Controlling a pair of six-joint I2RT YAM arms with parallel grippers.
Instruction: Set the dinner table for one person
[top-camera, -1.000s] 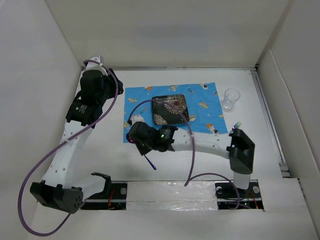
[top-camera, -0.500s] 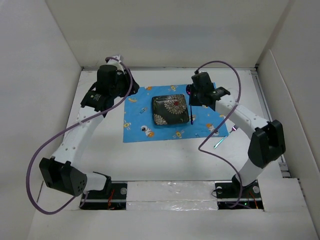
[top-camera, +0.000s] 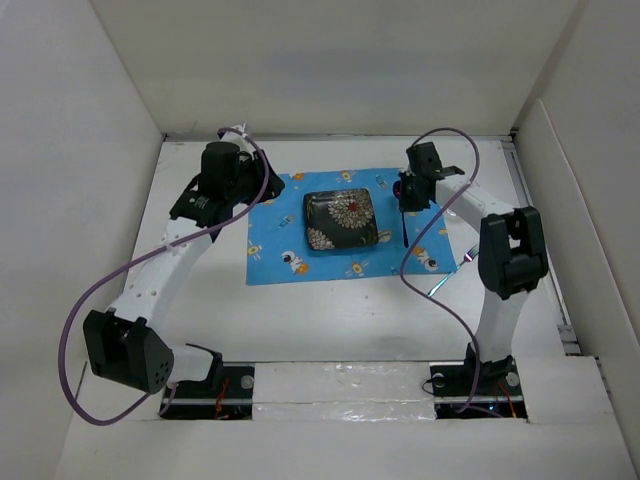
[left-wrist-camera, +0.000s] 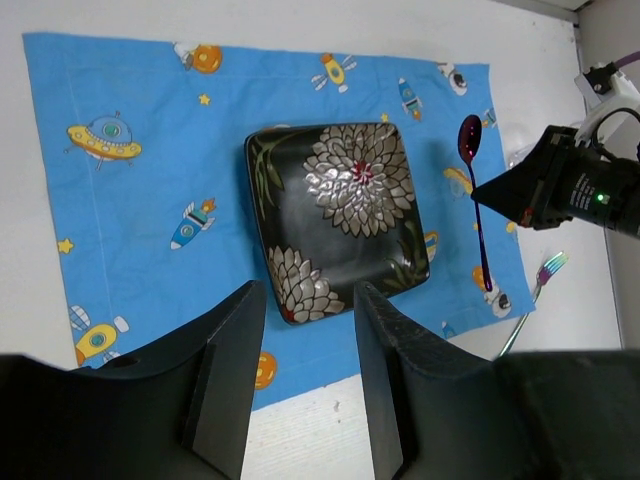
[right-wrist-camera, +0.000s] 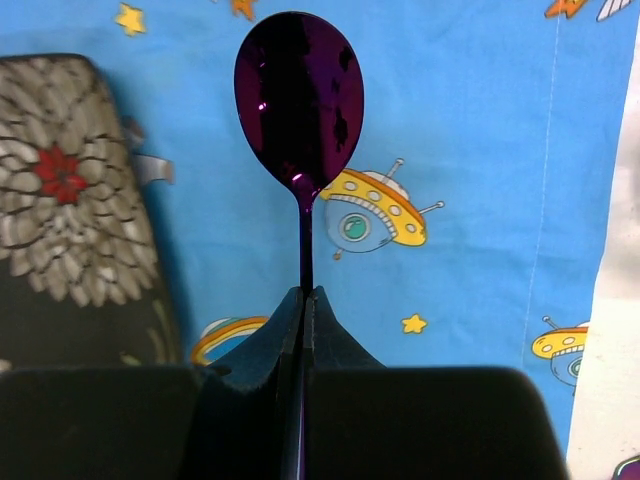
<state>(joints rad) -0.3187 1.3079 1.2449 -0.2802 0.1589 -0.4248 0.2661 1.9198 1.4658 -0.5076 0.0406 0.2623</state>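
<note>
The white dinner table (top-camera: 320, 320) carries a blue cartoon placemat (top-camera: 285, 240) with a black floral square plate (top-camera: 340, 220) at its middle. My right gripper (top-camera: 403, 200) is shut on the handle of a purple spoon (right-wrist-camera: 300, 95) over the mat's right part, just right of the plate. The spoon lies along the mat with its bowl toward the far wall. In the right wrist view the fingers meet on the handle at the right gripper (right-wrist-camera: 308, 292). My left gripper (left-wrist-camera: 305, 330) is open and empty, near the mat's far-left corner; it is at the far left in the top view (top-camera: 255, 188).
An iridescent fork (top-camera: 440, 284) lies on the table just off the mat's near right corner; it also shows in the left wrist view (left-wrist-camera: 535, 295). White walls bound the table on all sides. Purple cables loop from both arms.
My right gripper has carried the spoon from the near left of the mat across to its right side, past the plate. The left arm shifted slightly. The glass seen earlier at far right is now mostly hidden by the right arm.
</note>
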